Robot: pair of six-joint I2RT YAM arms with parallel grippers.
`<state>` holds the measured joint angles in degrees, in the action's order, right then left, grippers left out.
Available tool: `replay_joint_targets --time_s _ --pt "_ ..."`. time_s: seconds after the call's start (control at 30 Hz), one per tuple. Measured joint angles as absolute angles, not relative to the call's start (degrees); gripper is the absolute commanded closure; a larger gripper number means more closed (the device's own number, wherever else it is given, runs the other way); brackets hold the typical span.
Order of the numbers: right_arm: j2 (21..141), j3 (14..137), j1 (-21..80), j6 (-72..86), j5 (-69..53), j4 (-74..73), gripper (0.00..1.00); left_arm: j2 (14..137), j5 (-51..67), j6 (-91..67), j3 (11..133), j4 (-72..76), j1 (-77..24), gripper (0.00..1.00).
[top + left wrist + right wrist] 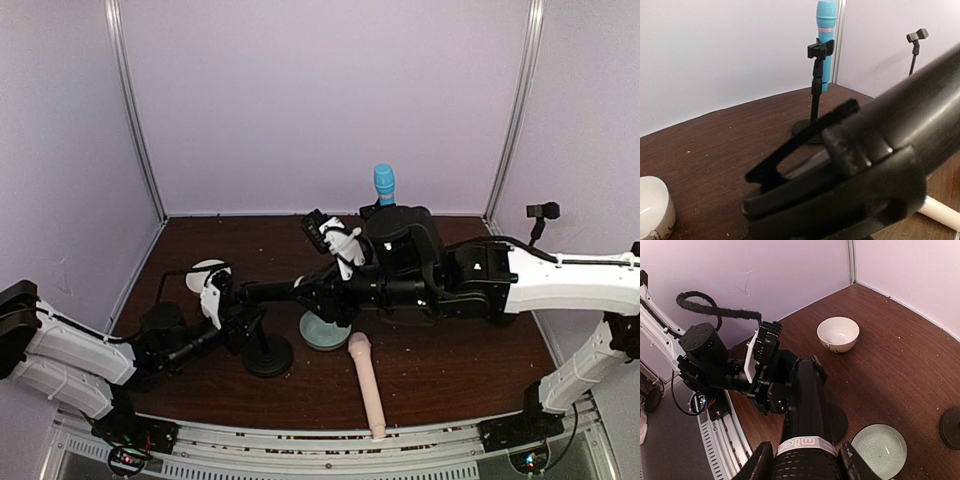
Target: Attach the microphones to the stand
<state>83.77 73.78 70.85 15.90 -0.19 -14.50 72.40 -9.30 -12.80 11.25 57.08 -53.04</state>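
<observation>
My right gripper (807, 467) is shut on the head end of the black microphone (805, 405). In the top view this microphone (300, 290) lies level above the table, and its tail reaches the clip (790, 150) of a short black stand whose round base (268, 357) is on the table. My left gripper (235, 305) is right at that clip, but its jaws are hidden. The light blue microphone (384, 183) stands upright, clipped in a stand at the back. The pale pink-beige microphone (366, 385) lies flat near the front edge.
A green patterned bowl (325, 330) sits under the black microphone, next to the stand base. A white bowl (205, 272) is at the left. Another stand (543, 212), with nothing in its clip, is at the back right. White walls close in the table.
</observation>
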Motion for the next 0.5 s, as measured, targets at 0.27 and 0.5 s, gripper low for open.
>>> replay_joint_targets --time_s 0.27,0.5 --pt "83.59 72.66 71.83 16.8 2.2 -13.02 1.0 73.1 -11.79 -15.2 10.46 59.18 -54.39 0.83" --pt "83.31 71.83 73.6 17.3 5.41 -12.49 1.0 75.42 -14.41 -14.15 10.15 62.89 -55.96 1.0"
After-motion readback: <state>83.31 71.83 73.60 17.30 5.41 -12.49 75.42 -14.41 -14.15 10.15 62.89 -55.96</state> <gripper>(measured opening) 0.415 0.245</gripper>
